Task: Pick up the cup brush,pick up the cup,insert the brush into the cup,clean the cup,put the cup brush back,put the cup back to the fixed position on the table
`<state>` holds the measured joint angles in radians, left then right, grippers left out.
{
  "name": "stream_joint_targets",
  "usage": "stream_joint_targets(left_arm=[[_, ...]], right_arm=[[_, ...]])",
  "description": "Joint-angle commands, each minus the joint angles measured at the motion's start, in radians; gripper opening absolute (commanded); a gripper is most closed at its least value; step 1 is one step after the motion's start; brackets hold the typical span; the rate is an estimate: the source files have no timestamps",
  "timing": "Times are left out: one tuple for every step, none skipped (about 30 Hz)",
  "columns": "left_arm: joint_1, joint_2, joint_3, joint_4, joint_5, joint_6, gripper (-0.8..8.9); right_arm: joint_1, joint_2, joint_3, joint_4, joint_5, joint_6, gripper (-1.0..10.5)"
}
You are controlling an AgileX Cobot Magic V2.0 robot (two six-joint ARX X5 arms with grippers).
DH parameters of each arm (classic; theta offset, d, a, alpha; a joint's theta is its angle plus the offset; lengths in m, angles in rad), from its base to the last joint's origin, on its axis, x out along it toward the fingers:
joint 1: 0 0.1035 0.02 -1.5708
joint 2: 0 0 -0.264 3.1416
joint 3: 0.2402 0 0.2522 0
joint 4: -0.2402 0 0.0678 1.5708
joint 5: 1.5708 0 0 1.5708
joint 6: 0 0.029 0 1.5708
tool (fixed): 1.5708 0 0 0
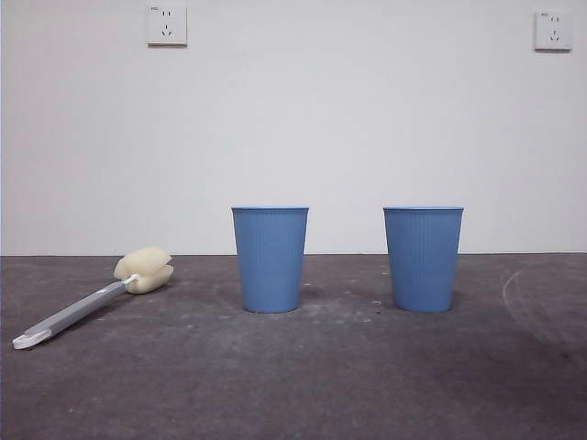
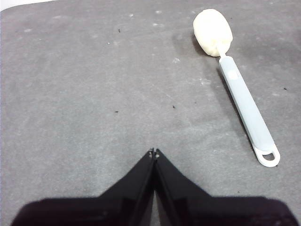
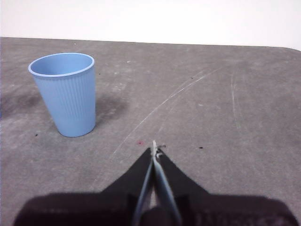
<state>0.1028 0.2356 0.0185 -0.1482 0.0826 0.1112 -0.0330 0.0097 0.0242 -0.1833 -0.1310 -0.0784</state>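
Note:
The cup brush (image 1: 92, 301) lies flat on the table (image 1: 293, 385) at the left, its cream sponge head toward the back and its white-tipped grey handle toward the front. Two blue ribbed cups stand upright: one cup (image 1: 270, 258) in the middle, the other cup (image 1: 423, 258) to its right. In the left wrist view the cup brush (image 2: 244, 101) lies apart from my left gripper (image 2: 154, 152), which is shut and empty above bare table. My right gripper (image 3: 154, 149) is shut and empty, with a cup (image 3: 66, 94) standing a short way off. Neither gripper shows in the front view.
A white wall with two sockets (image 1: 166, 25) runs behind the table's far edge. Pale curved scuffs (image 3: 188, 89) mark the table surface near the right arm.

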Motion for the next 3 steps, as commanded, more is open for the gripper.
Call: stream_joint_targets(left_arm=[[0.003, 0.000, -0.005, 0.008, 0.003, -0.006, -0.03], [0.003, 0.000, -0.006, 0.008, 0.003, -0.006, -0.03], [0.003, 0.000, -0.005, 0.008, 0.003, -0.006, -0.03]], right_arm=[[-0.001, -0.001, -0.005, -0.004, 0.001, 0.006, 0.0], [-0.001, -0.001, -0.005, -0.004, 0.001, 0.006, 0.0], [-0.001, -0.001, -0.005, -0.004, 0.001, 0.006, 0.0]])
